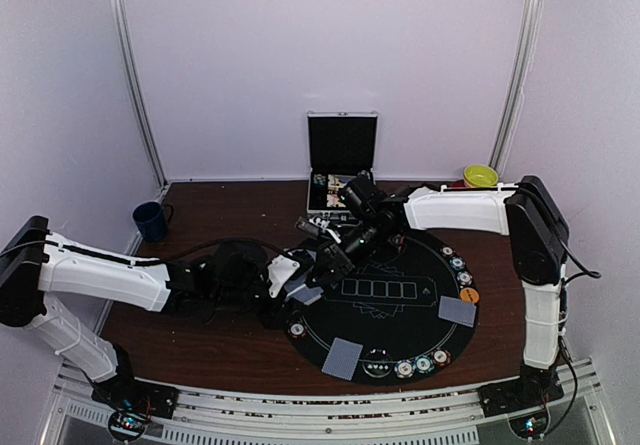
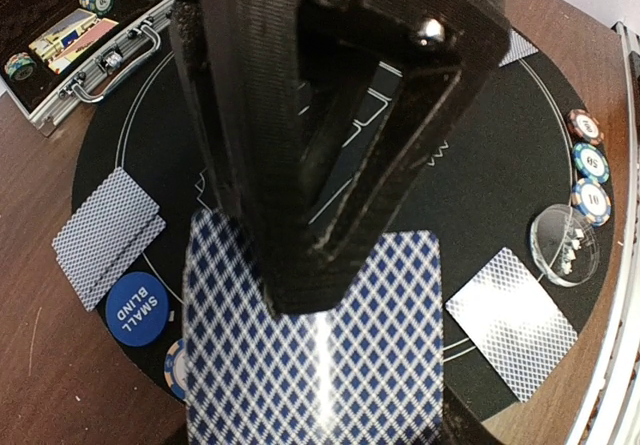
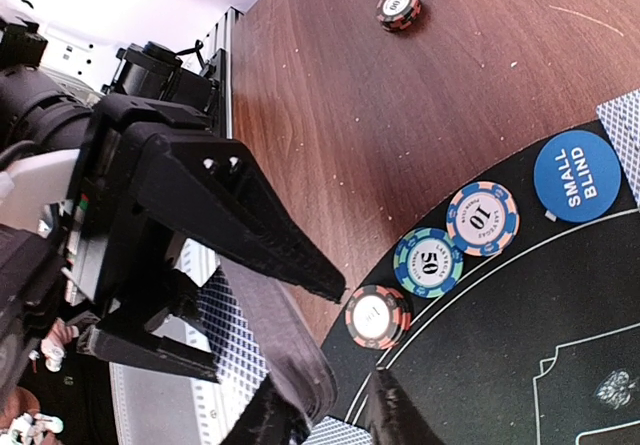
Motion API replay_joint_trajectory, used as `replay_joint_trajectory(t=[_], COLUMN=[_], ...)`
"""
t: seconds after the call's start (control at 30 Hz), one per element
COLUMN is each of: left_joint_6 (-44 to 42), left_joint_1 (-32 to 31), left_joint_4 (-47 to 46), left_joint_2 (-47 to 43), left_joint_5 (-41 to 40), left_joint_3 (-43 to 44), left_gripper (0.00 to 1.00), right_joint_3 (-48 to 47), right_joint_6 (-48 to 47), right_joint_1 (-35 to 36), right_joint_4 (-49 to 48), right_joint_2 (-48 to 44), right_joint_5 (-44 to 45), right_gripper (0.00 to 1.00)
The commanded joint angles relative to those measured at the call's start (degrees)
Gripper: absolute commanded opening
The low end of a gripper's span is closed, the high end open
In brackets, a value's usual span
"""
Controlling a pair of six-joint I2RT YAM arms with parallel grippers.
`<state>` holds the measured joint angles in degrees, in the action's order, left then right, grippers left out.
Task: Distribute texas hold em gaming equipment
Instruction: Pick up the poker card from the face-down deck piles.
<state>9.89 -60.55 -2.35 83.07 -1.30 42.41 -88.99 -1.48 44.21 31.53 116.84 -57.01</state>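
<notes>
Top external shows me cards (image 1: 341, 358) and chips (image 1: 424, 364) partly dealt; left gripper (image 2: 310, 285) clamps the deck (image 2: 320, 365), right gripper (image 3: 330, 415) I cannot tell

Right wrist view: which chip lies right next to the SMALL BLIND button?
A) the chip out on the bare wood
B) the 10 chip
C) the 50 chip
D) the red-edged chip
B: the 10 chip sits directly beside the SMALL BLIND button, with the 50 chip next along the mat's edge and the red-edged chip last.
</notes>
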Motion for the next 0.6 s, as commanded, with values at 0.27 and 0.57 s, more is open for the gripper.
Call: replay_joint_trajectory(t=[0.27,0.57], left_joint_6=[-0.8,-0.9], left_joint_1=[-0.3,-0.3], left_joint_4=[-4.4,-4.7], left_joint_2=[0.4,0.8], left_joint_5=[0.5,1.2], left_joint_3=[1.1,1.2], left_gripper=[0.53,0.53], right_joint_3=[0.8,-1.9], right_joint_6=[-1.5,0.4], right_joint_1=[-1.0,1.2], right_joint_4=[2.5,2.4], right_joint_2=[-2.2,1.6], right_joint_5=[-1.4,-5.0], right_gripper=[0.26,0.53])
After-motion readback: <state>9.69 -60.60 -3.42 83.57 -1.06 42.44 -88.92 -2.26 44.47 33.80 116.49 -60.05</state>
